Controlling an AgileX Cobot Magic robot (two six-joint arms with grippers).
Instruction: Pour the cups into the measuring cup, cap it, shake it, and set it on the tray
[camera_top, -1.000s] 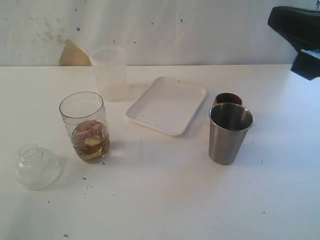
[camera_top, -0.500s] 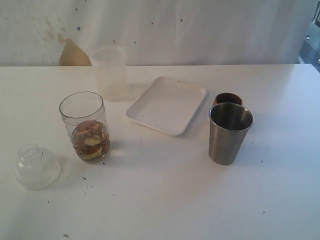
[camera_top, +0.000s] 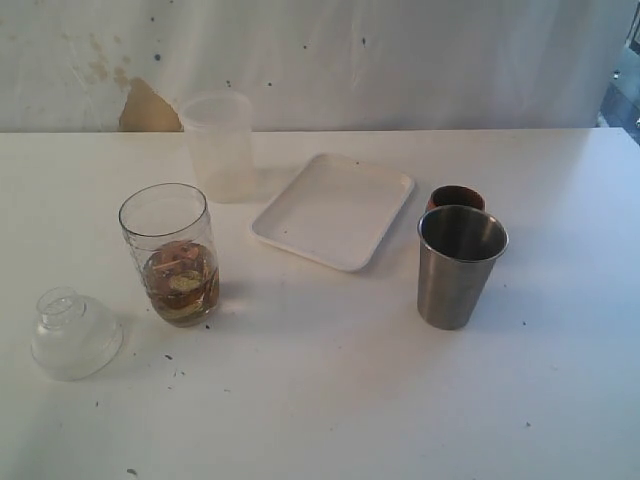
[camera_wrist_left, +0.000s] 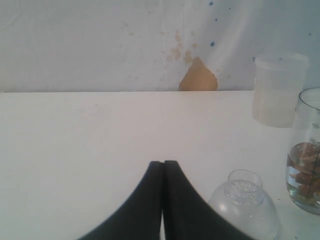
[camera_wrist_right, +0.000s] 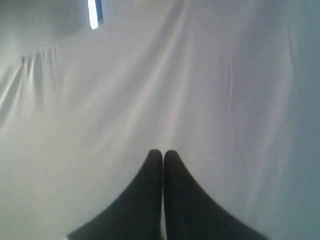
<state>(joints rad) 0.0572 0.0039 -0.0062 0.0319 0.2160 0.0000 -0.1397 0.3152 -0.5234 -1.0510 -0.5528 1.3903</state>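
Observation:
The clear measuring cup (camera_top: 170, 252) stands upright at the left of the table with brownish pieces in its lower third; it also shows in the left wrist view (camera_wrist_left: 306, 160). The steel tumbler (camera_top: 460, 265) stands upright at the right, the brown wooden cup (camera_top: 457, 197) just behind it. The white tray (camera_top: 333, 209) lies between them, further back. The clear domed cap (camera_top: 75, 333) (camera_wrist_left: 246, 207) rests near the table's left front. My left gripper (camera_wrist_left: 163, 163) is shut and holds nothing, well above the table. My right gripper (camera_wrist_right: 162, 153) is shut with nothing in it, facing a white cloth. Neither arm shows in the exterior view.
A frosted plastic cup (camera_top: 220, 145) (camera_wrist_left: 277, 89) stands at the back, behind the measuring cup. A white cloth backdrop with a tan stain (camera_top: 148, 108) hangs behind the table. Small dark specks dot the tabletop.
The right arm, seen at the upper right of the exterior view one second ago, has left that view. The objects on the table have not moved.

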